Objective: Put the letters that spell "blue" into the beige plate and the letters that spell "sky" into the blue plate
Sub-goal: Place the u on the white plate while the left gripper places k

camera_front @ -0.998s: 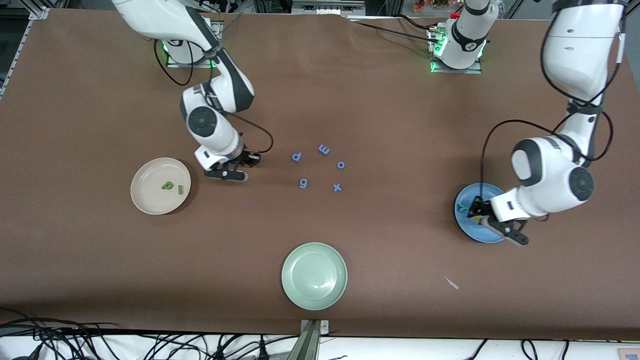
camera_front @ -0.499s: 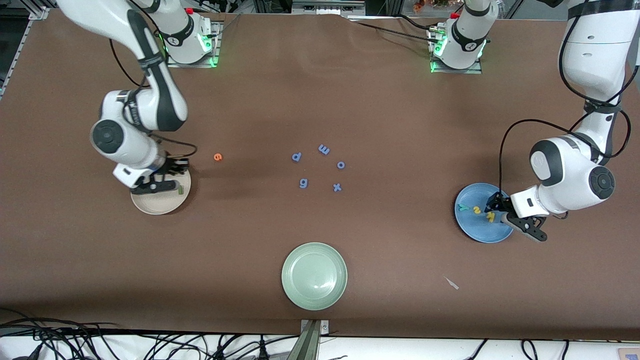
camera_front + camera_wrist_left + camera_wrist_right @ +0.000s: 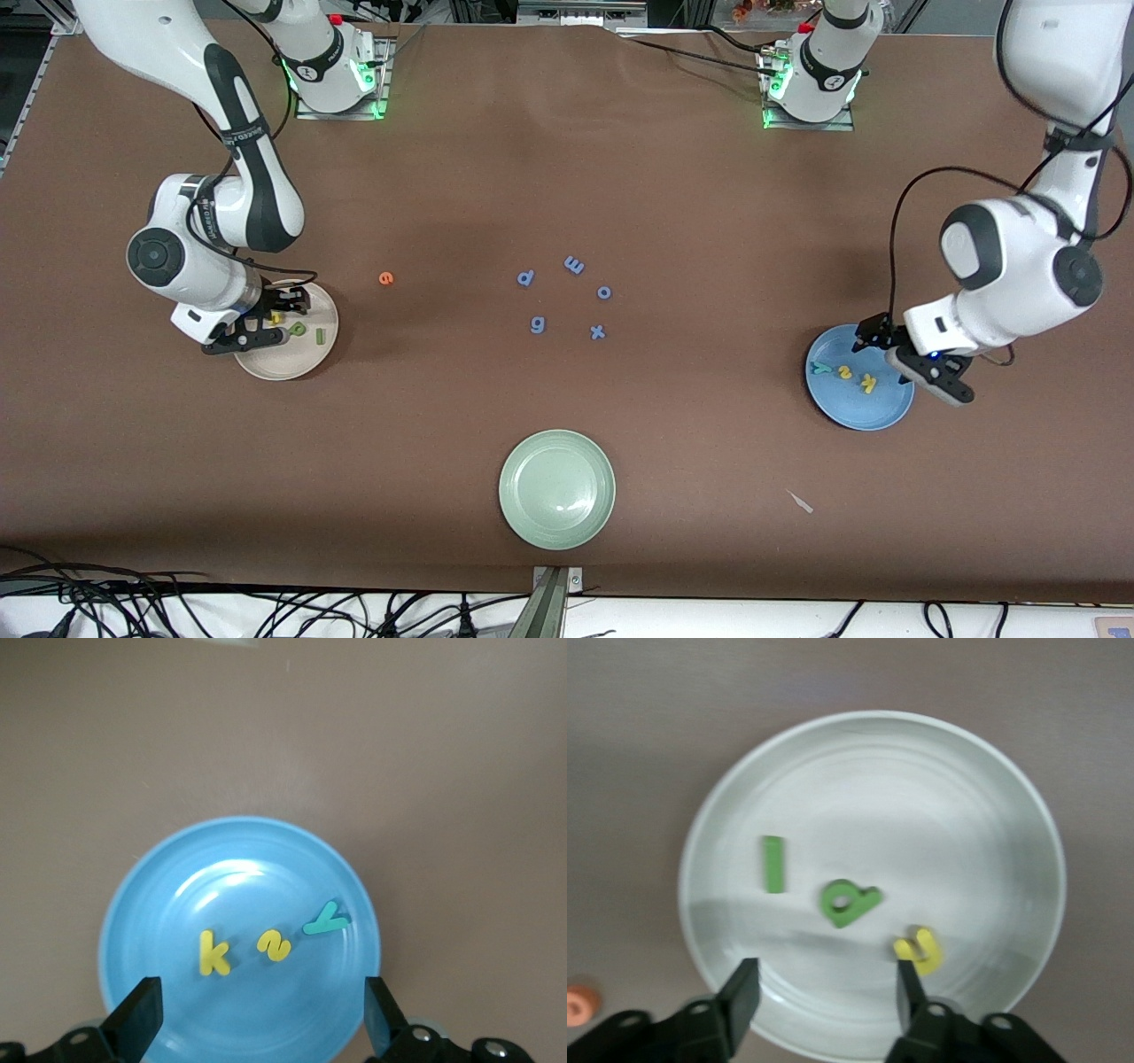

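Both claws are hanging wide and empty: the left gripper (image 3: 912,359) over the blue plate (image 3: 877,412) holding k, s, y, the right gripper (image 3: 257,323) over the beige plate (image 3: 297,365) holding l, b, u, since the orange e (image 3: 385,278) is lying on the table nearby, yet to be fetched.

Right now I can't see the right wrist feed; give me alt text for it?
The open right gripper hangs over the beige plate, which holds the green l, dark green b and yellow u. The orange e lies on the table outside the plate.
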Robot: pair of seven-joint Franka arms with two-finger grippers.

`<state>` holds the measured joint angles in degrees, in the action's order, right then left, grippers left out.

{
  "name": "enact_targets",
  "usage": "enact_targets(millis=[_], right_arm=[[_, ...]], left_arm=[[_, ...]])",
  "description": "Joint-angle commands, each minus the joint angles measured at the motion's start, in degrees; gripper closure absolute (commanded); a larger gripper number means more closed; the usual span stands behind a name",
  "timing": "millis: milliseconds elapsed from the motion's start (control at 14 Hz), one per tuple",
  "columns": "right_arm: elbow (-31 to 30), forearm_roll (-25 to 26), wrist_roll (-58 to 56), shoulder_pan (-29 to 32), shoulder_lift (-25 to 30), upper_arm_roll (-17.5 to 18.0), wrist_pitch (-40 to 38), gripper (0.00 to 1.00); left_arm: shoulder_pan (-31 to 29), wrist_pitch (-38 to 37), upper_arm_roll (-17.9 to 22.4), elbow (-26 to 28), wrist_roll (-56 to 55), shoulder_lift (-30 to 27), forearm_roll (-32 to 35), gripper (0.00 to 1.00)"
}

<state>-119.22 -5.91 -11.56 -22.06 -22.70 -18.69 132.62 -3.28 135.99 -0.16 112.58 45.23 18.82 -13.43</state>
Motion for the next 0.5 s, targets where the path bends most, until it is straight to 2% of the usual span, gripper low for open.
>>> enact_targets(millis=[0,285,428], right_arm=[[1.8,-0.5,4.3,-1.1,1.3,2.0,-4.6,0.00],[1.0,-0.5,15.5,-1.1,3.0,8.0,-4.7,0.00],[-0.7,-0.5,19.2,-1.1,4.0,10.3,-3.2,0.00]], left_arm=[[0.4,-1.7,0.2,4.4,-1.3,-10.6,1.8,0.00],[3.2,-12.1,0.2,3.9,-11.7,-23.7,15.7,0.00],[4.0,-19.1,-0.4,3.6,-15.3,-28.7,16.9,0.00]])
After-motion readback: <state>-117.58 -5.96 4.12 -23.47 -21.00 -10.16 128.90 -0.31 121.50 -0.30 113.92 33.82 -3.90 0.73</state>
